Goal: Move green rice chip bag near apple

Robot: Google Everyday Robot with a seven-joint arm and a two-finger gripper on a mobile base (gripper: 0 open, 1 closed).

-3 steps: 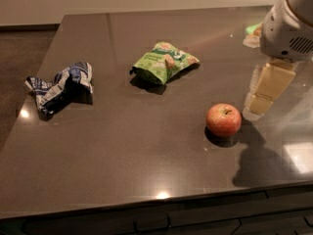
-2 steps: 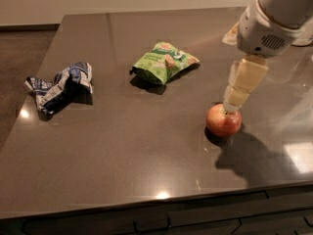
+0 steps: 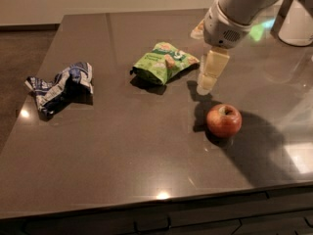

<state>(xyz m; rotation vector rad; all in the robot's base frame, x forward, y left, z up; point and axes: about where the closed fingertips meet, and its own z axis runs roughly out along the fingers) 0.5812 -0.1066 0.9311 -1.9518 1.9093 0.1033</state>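
The green rice chip bag lies on the dark table, at the middle back. The red-orange apple stands to its right and nearer the front. My gripper hangs from the white arm at the top right, pointing down. It is just right of the bag and above and behind the apple, touching neither.
A dark blue-and-white crumpled snack bag lies at the table's left side. A white object stands at the back right corner. The table's front edge runs along the bottom of the view.
The arm and gripper have moved left, from beside the apple toward the right side of the green bag. The bag and the apple have not moved.
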